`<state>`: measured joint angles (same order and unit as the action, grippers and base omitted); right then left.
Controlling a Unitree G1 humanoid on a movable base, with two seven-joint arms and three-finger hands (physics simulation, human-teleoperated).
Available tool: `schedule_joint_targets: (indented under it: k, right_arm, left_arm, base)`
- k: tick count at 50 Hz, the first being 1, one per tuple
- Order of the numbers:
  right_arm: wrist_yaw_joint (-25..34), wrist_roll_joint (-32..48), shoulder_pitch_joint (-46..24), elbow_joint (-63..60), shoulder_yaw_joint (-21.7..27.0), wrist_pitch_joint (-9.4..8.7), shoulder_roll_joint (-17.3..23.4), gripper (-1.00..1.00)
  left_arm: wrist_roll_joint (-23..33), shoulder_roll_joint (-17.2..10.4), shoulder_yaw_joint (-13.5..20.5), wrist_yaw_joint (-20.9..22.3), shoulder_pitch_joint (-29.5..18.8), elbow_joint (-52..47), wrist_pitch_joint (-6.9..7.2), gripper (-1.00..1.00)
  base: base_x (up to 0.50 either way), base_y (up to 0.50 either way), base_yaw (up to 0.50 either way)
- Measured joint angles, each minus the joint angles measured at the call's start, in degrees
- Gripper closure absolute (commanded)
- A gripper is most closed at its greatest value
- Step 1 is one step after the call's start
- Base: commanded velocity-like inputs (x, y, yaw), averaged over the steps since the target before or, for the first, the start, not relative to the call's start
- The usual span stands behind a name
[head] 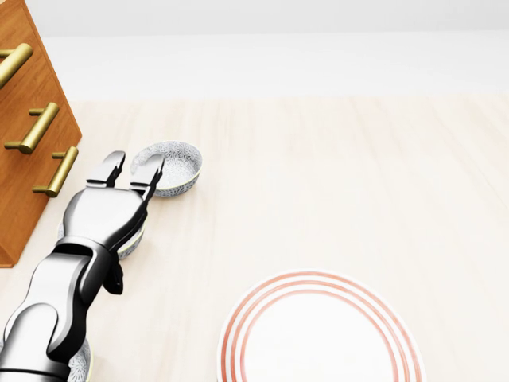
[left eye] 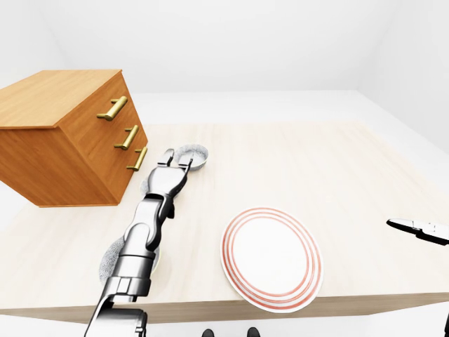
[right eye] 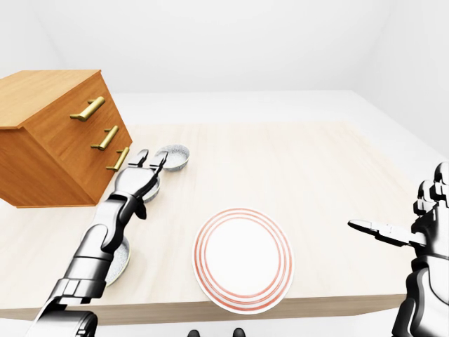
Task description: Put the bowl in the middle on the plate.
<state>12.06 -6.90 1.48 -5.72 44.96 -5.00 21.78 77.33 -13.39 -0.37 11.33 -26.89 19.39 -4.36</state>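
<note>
Left robot hand (head: 103, 211), fingers spread, hovers directly over the middle bowl (head: 135, 239) beside the drawer chest (left eye: 63, 151), with the bowl peeking out under its palm. Right robot hand (right eye: 428, 210), open too, sits far from the chest.

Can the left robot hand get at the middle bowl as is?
Likely yes: the left robot hand sits over the middle bowl, fingers open, nothing between them. Its fingertips reach near the top bowl, so clearance looks tight.

middle bowl (head: 134, 241): mostly hidden under left hand (head: 103, 211) | plate (head: 318, 278): cut off by head view's bottom edge
</note>
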Motion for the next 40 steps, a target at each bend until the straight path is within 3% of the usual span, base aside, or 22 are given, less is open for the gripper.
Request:
schedule_joint_targets:
  k: [40]
  right_arm:
    - [0.15, 0.12, 0.06, -0.62, 0.21, 0.00, -0.04, -1.00]
  left_arm:
    - [1.66, -0.58, -0.27, -2.15, -1.45, 3.70, -0.31, -1.00]
  base:
    - [0.00, 0.00, 0.00]
